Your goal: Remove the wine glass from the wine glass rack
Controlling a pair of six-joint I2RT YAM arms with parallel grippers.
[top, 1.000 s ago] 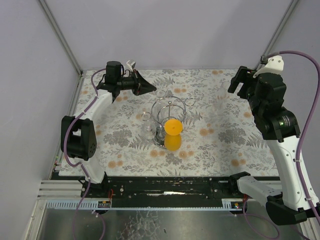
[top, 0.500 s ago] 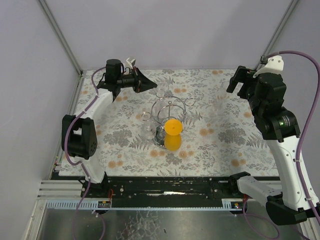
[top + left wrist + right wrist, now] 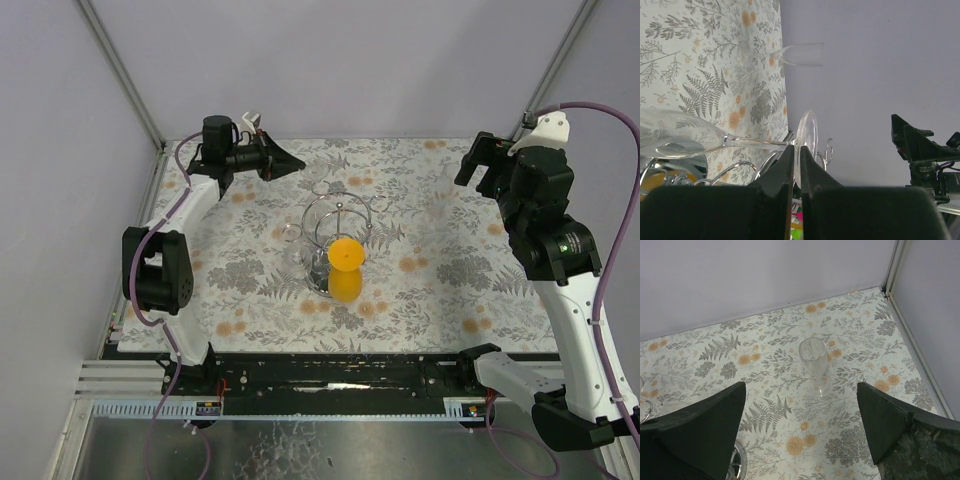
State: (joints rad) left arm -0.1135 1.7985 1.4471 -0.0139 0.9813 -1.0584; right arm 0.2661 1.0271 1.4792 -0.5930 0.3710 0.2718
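orange glass: orange glass (image 3: 346,272) hangs upside down at the rack's 6 o'clock, foot up, on the side nearest the arm bases.
rack: chrome wire rack (image 3: 345,205) stands at the middle of the floral cloth (image 3: 440,290). Left wrist view shows its curled loops (image 3: 740,167) and shiny base.
wine glass: clear wine glass (image 3: 700,137) sits at the rack's 11 o'clock side, upside down, with the bowl toward the cloth and the foot on top. Its stem runs just beside the wire loops; cannot tell whether it touches them. Too faint to pick out in the top view.
left gripper: left gripper (image 3: 298,162) is at the rack's 11 o'clock, raised and pointing toward 3 o'clock. Its fingers (image 3: 782,172) are pressed narrow (image 3: 796,150), with the rim of the wine glass foot pinched at the tips.
right gripper: right gripper (image 3: 478,165) is at the rack's 2 o'clock, well apart from it and high above the cloth. Its fingers are spread wide (image 3: 801,385) with nothing between them. It is also seen from the left wrist (image 3: 912,142).
standing glass: a second clear glass (image 3: 814,365) stands upright on the cloth, foot down, at 8 o'clock of the right gripper's gap. It is near the back wall and far right corner. From the left wrist (image 3: 795,54) it is well beyond the rack.
walls: plain pale walls (image 3: 330,70) run along the far and side edges of the cloth.
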